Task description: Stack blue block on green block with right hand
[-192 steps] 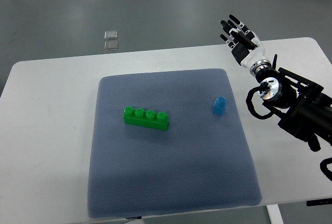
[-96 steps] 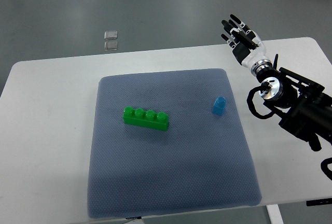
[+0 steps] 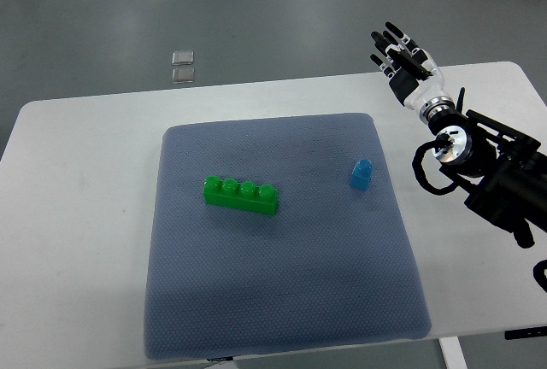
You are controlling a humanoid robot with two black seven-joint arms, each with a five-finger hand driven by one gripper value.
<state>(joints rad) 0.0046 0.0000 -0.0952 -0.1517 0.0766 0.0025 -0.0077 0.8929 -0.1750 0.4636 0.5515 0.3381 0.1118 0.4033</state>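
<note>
1. The white tabletop point(image 3: 77, 181) fills most of the frame, and a grey-blue mat point(image 3: 282, 301) covers its middle; both task pieces lie on that mat, well apart from each other.
2. The right arm point(image 3: 496, 172) comes in from the right edge, dark and cabled, angled up toward the upper right of the frame.
3. The right hand point(image 3: 403, 53) hangs over the tabletop's far edge, above and to the right of the mat, fingers spread and straight, holding nothing. The left hand is not in view.
4. The green block point(image 3: 240, 196), a long four-stud brick, lies just left of the mat's centre, its length running slightly downward to the right.
5. The blue block point(image 3: 361, 173), a small single piece, stands near the mat's right edge, well below the hand in the picture.
6. The right hand is almost still, not reaching for a block. To reach well, the hand should swing down and left until it is over the blue block, keep the fingers wide, and close on opposite sides without tipping so small a piece.
</note>
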